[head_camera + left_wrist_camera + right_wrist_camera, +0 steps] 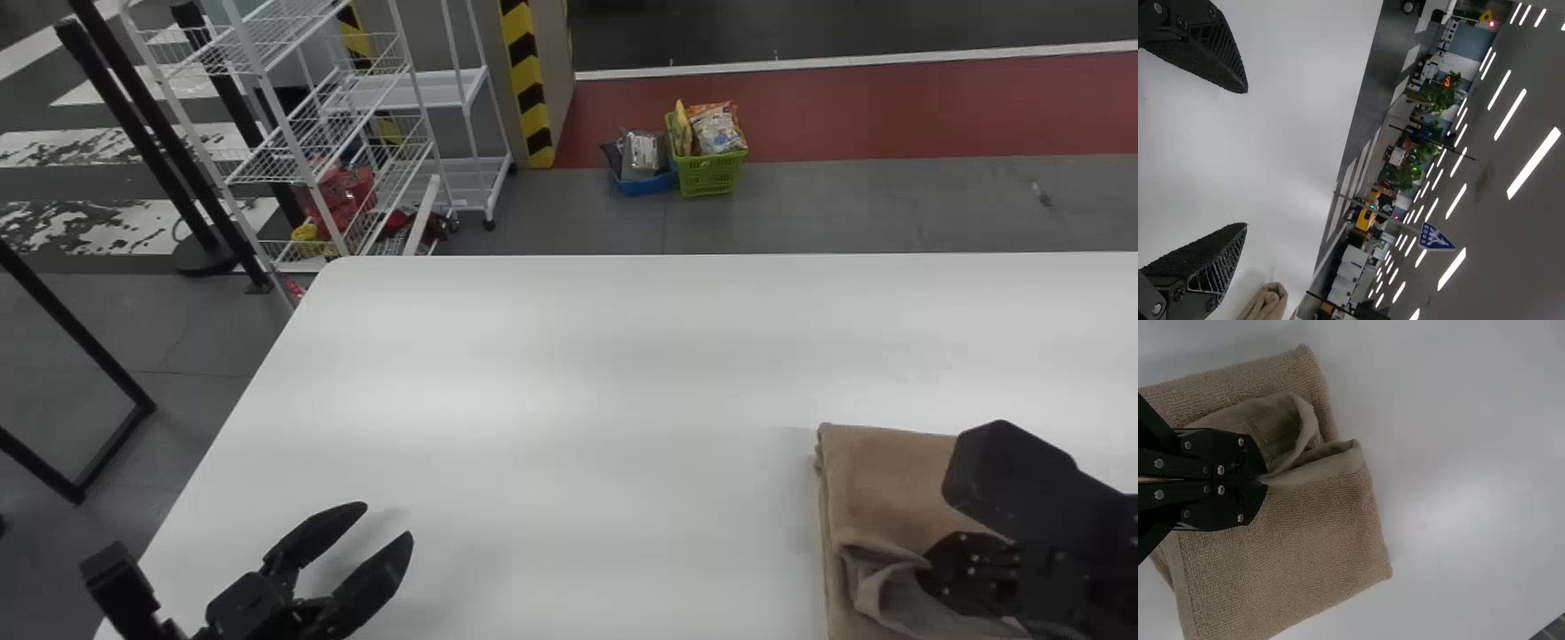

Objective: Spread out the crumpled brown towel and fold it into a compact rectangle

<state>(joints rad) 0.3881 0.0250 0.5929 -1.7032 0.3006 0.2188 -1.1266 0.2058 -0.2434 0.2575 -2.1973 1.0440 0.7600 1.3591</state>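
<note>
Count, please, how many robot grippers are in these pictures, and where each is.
2: the left gripper is open over the table's near left part; the right gripper is shut on the brown towel.

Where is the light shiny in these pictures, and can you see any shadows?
Head view: a soft bright patch shines on the white table, with a faint shadow beside the left gripper; left wrist view: the ceiling lights glow as bright white strips; right wrist view: another pale shine on the table, and dim shading beside the towel.
</note>
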